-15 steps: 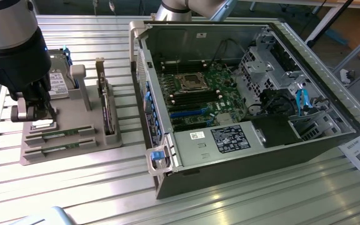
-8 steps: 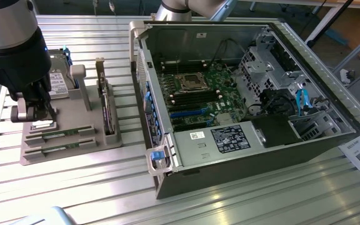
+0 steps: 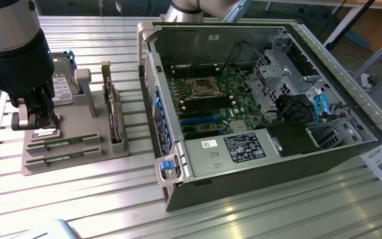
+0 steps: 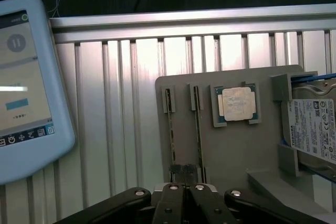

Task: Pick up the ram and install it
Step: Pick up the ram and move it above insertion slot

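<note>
The fingers [image 4: 177, 172] are pinched together, holding nothing, just above the tray [image 4: 231, 150] where the ram [image 4: 198, 124] stands on edge in its slot. Lowered like this, they would likely jab the stick's edge or skid toward the processor [image 4: 235, 103].
</note>
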Available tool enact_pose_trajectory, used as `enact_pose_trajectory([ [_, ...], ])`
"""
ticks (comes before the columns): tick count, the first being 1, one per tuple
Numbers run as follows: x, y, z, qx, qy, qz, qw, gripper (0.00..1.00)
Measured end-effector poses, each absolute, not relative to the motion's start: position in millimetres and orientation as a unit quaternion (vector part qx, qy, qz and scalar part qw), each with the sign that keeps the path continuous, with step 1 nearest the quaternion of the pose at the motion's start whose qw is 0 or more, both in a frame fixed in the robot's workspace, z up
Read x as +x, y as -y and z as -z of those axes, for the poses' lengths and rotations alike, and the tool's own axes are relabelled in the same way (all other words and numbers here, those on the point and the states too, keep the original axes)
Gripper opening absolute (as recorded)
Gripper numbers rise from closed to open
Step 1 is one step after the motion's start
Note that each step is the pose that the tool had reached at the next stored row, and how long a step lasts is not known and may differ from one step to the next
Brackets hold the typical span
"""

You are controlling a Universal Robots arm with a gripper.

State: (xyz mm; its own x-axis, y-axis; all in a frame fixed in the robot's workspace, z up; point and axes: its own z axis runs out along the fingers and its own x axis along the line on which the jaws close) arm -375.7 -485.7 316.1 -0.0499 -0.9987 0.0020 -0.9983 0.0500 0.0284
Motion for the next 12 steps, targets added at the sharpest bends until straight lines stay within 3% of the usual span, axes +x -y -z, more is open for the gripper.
enact_pose_trajectory([
  [12,-375.7,485.8,-316.0,0.689,0.724,0.016,0.004,0.1],
])
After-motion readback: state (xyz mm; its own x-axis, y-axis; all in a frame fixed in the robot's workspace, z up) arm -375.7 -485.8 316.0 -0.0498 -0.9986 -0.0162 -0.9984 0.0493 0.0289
